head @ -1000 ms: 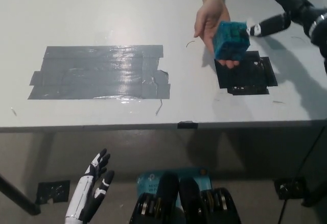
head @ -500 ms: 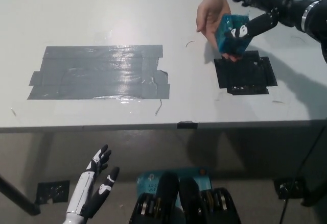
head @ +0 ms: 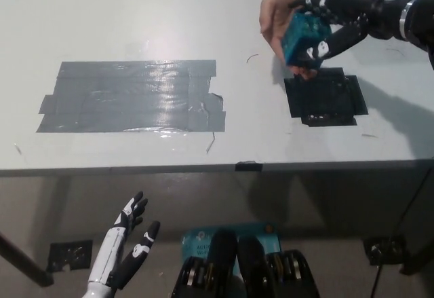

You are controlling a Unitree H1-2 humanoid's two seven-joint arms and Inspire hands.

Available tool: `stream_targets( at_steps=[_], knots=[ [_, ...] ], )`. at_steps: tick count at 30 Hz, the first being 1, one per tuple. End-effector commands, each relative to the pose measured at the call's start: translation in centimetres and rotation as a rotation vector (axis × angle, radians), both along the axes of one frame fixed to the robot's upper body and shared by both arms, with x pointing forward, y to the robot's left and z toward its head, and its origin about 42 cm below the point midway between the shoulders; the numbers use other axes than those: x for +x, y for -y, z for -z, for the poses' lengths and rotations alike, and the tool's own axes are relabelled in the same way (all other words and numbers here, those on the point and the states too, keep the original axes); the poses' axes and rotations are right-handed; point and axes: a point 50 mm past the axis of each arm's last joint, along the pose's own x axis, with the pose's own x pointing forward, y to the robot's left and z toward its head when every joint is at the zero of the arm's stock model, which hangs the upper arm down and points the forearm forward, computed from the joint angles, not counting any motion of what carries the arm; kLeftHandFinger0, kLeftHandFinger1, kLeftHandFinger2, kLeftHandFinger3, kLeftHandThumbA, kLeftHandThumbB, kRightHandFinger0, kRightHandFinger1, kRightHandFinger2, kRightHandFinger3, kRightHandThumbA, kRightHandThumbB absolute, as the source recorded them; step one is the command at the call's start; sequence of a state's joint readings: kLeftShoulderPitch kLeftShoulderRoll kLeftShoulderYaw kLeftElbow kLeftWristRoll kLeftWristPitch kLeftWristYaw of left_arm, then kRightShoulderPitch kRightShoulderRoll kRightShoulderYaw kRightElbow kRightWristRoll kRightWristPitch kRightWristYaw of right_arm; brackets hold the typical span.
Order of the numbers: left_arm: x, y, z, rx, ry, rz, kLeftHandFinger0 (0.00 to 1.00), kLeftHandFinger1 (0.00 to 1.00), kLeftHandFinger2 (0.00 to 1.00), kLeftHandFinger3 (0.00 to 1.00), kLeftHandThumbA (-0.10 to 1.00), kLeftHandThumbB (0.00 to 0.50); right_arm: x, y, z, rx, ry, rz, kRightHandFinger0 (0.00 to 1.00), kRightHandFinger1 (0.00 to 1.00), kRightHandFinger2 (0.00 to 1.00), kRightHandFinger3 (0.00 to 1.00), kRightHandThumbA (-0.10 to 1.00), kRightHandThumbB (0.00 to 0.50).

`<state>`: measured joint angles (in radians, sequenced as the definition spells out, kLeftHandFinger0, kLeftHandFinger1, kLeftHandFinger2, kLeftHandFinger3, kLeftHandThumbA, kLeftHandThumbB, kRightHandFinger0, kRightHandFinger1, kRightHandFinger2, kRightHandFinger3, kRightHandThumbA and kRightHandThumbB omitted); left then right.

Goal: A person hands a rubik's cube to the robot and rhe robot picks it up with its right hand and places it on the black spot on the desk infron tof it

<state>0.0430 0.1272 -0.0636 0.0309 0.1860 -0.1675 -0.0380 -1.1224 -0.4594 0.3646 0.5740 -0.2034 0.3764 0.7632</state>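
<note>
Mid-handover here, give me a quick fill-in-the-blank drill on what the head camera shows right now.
1. The Rubik's cube rests in a person's hand while the robot's ____ hand reaches its open fingers around it.
2. The cube is held just above the upper-left corner of the ____ spot.
3. The white left hand hangs ____ the desk edge, fingers apart.

Missing words: right; black; below

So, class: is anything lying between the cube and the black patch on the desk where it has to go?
Nothing visible. The cube, between the person's hand and the right hand, is above the bare black patch's far edge.
</note>
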Motion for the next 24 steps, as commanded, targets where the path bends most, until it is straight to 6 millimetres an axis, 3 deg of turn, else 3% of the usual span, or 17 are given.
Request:
stream_targets(
  at_steps=[1,5,7,8,10,12,14,15,16,17,18,19,21,22,24],
  knots=[
    [0.2,-0.1,-1.1,0.007,0.035,0.019,1.00,1.00,1.00,1.00,0.82,0.145,1.0,1.1,-1.6,-0.131,0.083,0.041,1.00,1.00,1.00,1.00,0.75,0.500],
    [0.6,0.0,-1.4,0.011,0.050,0.033,1.00,1.00,1.00,1.00,0.83,0.136,1.5,2.0,-0.6,-0.183,0.128,0.075,1.00,1.00,1.00,1.00,0.61,0.499],
    [0.7,0.1,-1.4,0.009,0.053,0.034,1.00,1.00,1.00,1.00,0.83,0.140,1.7,2.1,-0.4,-0.221,0.135,0.085,1.00,1.00,1.00,1.00,0.50,0.456],
    [0.6,0.0,-1.4,0.008,0.053,0.033,1.00,1.00,1.00,1.00,0.83,0.141,1.7,2.0,-0.4,-0.232,0.138,0.081,1.00,1.00,1.00,1.00,0.50,0.459],
    [0.6,0.0,-1.4,0.012,0.050,0.033,1.00,1.00,1.00,1.00,0.85,0.139,1.8,2.0,0.0,-0.281,0.111,0.040,1.00,1.00,1.00,1.00,0.48,0.417],
    [0.7,0.0,-1.4,0.007,0.050,0.028,1.00,1.00,1.00,1.00,0.87,0.141,1.9,2.1,0.4,-0.269,0.080,0.045,1.00,1.00,1.00,1.00,0.33,0.380],
    [0.7,-0.1,-1.5,0.009,0.049,0.025,1.00,1.00,1.00,1.00,0.87,0.134,2.0,2.2,0.6,-0.266,0.074,0.066,0.77,0.84,0.94,1.00,0.21,0.355],
    [0.8,-0.1,-1.6,0.005,0.050,0.022,1.00,1.00,1.00,1.00,0.85,0.122,1.9,2.4,0.6,-0.273,0.082,0.071,0.41,0.53,0.66,0.75,0.16,0.339],
    [0.9,-0.1,-1.8,0.005,0.058,0.024,1.00,1.00,1.00,1.00,0.85,0.115,1.8,2.5,0.4,-0.291,0.129,0.066,0.27,0.41,0.52,0.58,0.14,0.326],
    [1.0,0.0,-1.8,0.005,0.060,0.025,1.00,1.00,1.00,1.00,0.84,0.114,1.8,2.6,0.3,-0.295,0.144,0.064,0.23,0.40,0.50,0.55,0.13,0.320],
    [1.1,-0.1,-1.9,0.002,0.063,0.028,1.00,1.00,1.00,1.00,0.84,0.113,1.7,2.6,0.0,-0.284,0.175,0.069,0.40,0.51,0.54,0.53,0.09,0.291],
    [1.1,-0.1,-1.9,-0.001,0.063,0.030,1.00,1.00,1.00,1.00,0.84,0.117,1.6,2.7,-0.1,-0.274,0.201,0.069,0.45,0.54,0.54,0.53,0.08,0.285],
    [1.2,-0.1,-2.0,0.000,0.058,0.029,1.00,1.00,1.00,1.00,0.84,0.125,1.5,2.8,-0.2,-0.237,0.227,0.075,0.44,0.57,0.57,0.55,0.05,0.273],
    [1.2,-0.1,-2.0,0.001,0.059,0.029,1.00,1.00,1.00,1.00,0.84,0.116,1.4,2.9,-0.3,-0.220,0.239,0.077,0.50,0.67,0.69,0.58,0.03,0.267],
    [1.2,-0.1,-2.0,-0.002,0.061,0.030,1.00,1.00,1.00,1.00,0.84,0.122,1.3,3.2,-0.6,-0.173,0.279,0.088,0.61,0.79,0.78,0.56,0.00,0.259]
  ],
)
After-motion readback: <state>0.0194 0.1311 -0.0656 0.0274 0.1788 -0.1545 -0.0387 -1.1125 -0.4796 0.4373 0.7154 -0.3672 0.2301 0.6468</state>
